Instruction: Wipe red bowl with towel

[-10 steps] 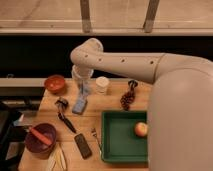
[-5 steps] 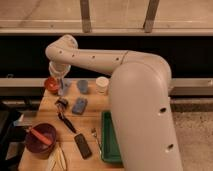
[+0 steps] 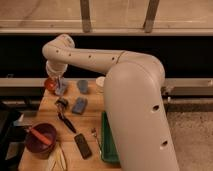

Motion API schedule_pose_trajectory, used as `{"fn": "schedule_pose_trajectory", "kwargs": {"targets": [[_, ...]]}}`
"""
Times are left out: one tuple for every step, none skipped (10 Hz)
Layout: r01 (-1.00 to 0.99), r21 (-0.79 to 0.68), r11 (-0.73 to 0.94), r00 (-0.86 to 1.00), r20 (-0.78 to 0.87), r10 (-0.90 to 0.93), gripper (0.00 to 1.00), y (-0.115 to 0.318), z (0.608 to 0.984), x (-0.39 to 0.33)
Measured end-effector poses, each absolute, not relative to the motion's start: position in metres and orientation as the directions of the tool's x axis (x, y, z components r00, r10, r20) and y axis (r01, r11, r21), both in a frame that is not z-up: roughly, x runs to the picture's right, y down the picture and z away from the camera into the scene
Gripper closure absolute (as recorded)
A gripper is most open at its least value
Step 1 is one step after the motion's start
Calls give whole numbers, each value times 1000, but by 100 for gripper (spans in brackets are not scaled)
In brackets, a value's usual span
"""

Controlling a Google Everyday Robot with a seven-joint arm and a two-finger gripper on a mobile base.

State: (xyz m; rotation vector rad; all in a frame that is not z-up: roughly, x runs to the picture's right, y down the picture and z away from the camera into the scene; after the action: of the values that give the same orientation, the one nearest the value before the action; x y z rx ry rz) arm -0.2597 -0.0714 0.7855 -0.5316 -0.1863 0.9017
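The red bowl (image 3: 50,84) sits at the back left corner of the wooden table (image 3: 70,131), partly hidden by my arm. My gripper (image 3: 60,88) hangs down right beside the bowl's right rim, well above the table. A blue-grey folded towel (image 3: 79,105) lies flat on the table, right of and nearer than the gripper, apart from it. I cannot tell whether the gripper holds anything.
A blue cup (image 3: 82,86) and a white cup (image 3: 100,82) stand at the back. A black brush (image 3: 65,117), a black remote (image 3: 82,145), a fork (image 3: 95,137), a dark bowl (image 3: 40,140) with a red utensil, a banana (image 3: 57,158) and a green tray (image 3: 107,142) lie nearer.
My arm has swung left from over the towel to the red bowl. The towel has stayed on the table.
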Motion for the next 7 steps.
{"fn": "schedule_pose_trajectory", "kwargs": {"targets": [[-697, -512, 501, 614, -66, 787, 100, -71, 786, -259], [-702, -508, 500, 607, -59, 792, 100, -73, 788, -259], [-705, -505, 498, 602, -54, 797, 100, -75, 794, -260], [-706, -502, 500, 598, -42, 801, 100, -82, 805, -267], [-699, -506, 505, 599, -29, 800, 100, -87, 816, -281], [-695, -507, 510, 602, -21, 798, 100, -95, 826, -295], [-691, -511, 511, 604, -21, 797, 100, -101, 841, -311]]}}
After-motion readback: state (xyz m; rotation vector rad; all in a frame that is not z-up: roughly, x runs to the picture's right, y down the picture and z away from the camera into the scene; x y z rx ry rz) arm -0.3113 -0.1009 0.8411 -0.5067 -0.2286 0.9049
